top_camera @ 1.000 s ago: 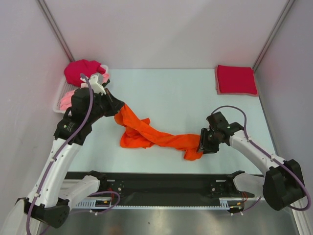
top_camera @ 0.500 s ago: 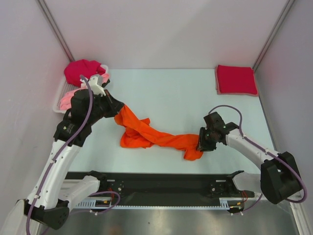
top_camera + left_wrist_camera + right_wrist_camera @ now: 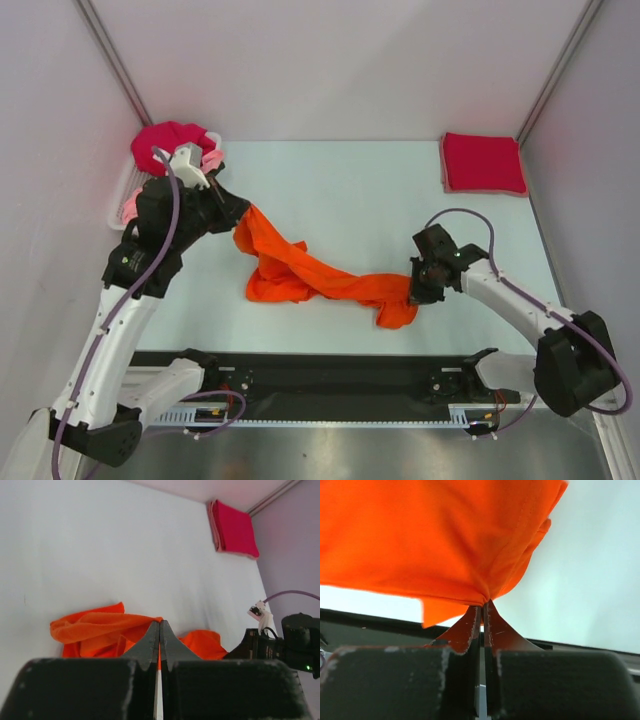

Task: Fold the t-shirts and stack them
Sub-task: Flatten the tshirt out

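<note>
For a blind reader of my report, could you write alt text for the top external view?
An orange t-shirt lies stretched across a pale table, the left claw pinching its far-left end and the right claw its near-right end. A folded red t-shirt lies at the far right.

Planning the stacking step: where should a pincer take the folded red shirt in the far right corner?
Probably the near left corner, coming from the middle of the table: the folded red shirt lies flat and square, and the back wall and right wall crowd its other sides.
</note>
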You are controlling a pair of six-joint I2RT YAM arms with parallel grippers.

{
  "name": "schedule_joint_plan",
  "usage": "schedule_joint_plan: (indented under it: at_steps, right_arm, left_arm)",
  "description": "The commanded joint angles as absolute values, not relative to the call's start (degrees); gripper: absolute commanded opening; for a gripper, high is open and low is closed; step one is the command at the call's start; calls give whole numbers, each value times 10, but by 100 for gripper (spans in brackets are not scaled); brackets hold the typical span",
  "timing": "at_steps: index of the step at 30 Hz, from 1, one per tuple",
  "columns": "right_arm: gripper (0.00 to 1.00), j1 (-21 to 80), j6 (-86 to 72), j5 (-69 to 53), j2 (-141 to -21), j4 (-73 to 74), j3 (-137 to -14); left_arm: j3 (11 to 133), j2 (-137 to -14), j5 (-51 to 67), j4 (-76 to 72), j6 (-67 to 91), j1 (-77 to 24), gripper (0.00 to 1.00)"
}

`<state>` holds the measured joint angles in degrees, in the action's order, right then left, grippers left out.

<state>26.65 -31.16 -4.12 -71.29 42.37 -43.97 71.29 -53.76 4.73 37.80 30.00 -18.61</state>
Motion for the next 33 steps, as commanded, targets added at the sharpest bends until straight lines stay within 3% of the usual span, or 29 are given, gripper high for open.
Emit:
schedule_joint_plan:
  at_steps: [1,11,16,25,33]
  right_arm:
    - [0,275,-288,40,-637,499,-532]
    - [0,284,-122,134,-601,632,-819]
    - [0,286,-65,99,-545,658,-946]
    - [0,284,-69,-67,-483,648,-1025]
    - [0,273,-76,-67,-514,670,-1085]
  left_arm:
    - [793,-541,12,346,292,-188,0]
    - [1027,-580,-61,303,165,-186,0]
    - [1113,-554,-69,292,124,-186,0]
    - [1207,-524,-85,276,122,-186,0]
    - [1274,-576,-105,265,105,-187,0]
